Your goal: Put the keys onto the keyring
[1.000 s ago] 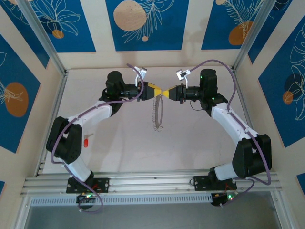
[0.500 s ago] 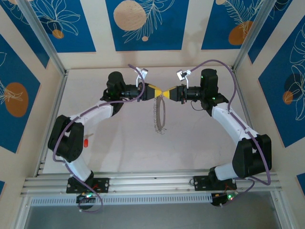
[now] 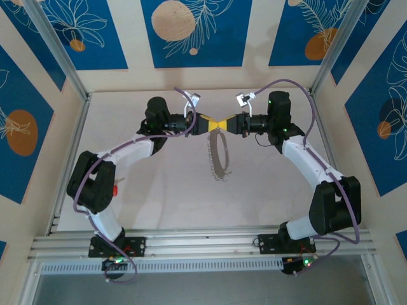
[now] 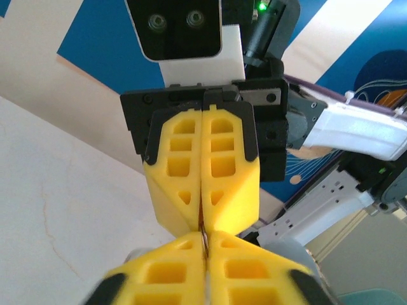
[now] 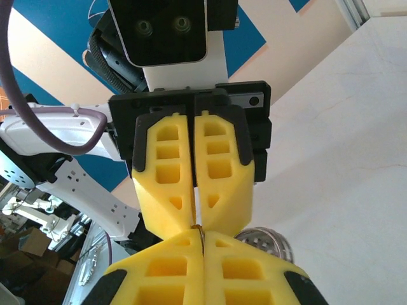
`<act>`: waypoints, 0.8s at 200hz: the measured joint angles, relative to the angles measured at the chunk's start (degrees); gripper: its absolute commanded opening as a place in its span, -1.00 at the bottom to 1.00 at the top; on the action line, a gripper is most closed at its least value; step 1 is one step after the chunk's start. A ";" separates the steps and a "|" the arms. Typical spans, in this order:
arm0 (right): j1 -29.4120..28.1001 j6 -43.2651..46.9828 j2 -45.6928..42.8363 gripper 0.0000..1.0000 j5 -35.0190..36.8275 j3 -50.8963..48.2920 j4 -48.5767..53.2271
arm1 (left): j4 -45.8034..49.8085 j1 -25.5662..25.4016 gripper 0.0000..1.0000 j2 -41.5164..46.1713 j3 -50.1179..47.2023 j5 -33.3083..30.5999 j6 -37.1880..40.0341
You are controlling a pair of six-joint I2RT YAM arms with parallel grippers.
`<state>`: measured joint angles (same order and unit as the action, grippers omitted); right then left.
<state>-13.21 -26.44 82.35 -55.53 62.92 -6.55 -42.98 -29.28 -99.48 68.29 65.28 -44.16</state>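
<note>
From where I stand, the two arms reach in from either side and meet nose to nose over the far middle of the bench (image 3: 165, 197). The left pincer (image 3: 213, 124) and the right pincer (image 3: 224, 123) are tip to tip, their yellow fingers forming a small bow-tie shape.

Both pincers are closed right down. On the left wrist camera, the left arm's own fingers (image 4: 172, 273) are pressed together with only a hairline seam between them, and a thin dark sliver sits in that seam at the tips. The right arm's fingers (image 4: 226, 184) face them, equally tight. The right wrist camera gives the mirror view, again with a thin brownish sliver nipped where the four tips meet.

That sliver is the top of the keyring (image 3: 212, 155). The large thin hoop hangs from the meeting point toward the near edge of the bench. It is seen nearly edge-on as a narrow oval, with small pale beads along its left side. Each pincer grips it at the same spot on its upper rim. I cannot tell whether its lower end touches the bench.

A small red-handled tool lies on the bench near the left edge, just beside the left arm's elbow and well apart from the hoop.
</note>
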 measured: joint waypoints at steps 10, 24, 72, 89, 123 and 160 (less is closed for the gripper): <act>0.04 -0.15 0.15 -1.00 0.04 0.00 -0.04 | 0.87 0.00 -1.00 0.00 0.04 -0.22 1.16; 0.11 -0.57 0.42 -1.00 0.15 0.00 -0.04 | 2.23 0.00 -1.00 0.04 0.04 -0.81 2.86; 0.07 -2.54 0.48 -0.37 2.38 -0.02 -0.72 | 4.92 -0.15 -1.00 1.14 0.07 -3.45 7.02; 0.35 -4.24 -0.55 -0.20 4.42 -1.05 -2.12 | 4.96 -0.46 -1.00 2.23 0.07 -4.72 7.85; 1.73 -7.72 -7.58 -0.11 9.92 -6.56 -7.63 | 5.92 -2.14 -1.00 4.22 0.00 -5.84 10.27; 2.84 -11.87 -13.25 -0.19 15.39 -13.22 -13.88 | 6.21 -2.54 -1.00 6.60 0.00 -6.40 12.44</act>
<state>-10.37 -38.30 69.10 -40.14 49.69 -20.43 -36.77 -31.81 -92.88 68.29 58.87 -31.73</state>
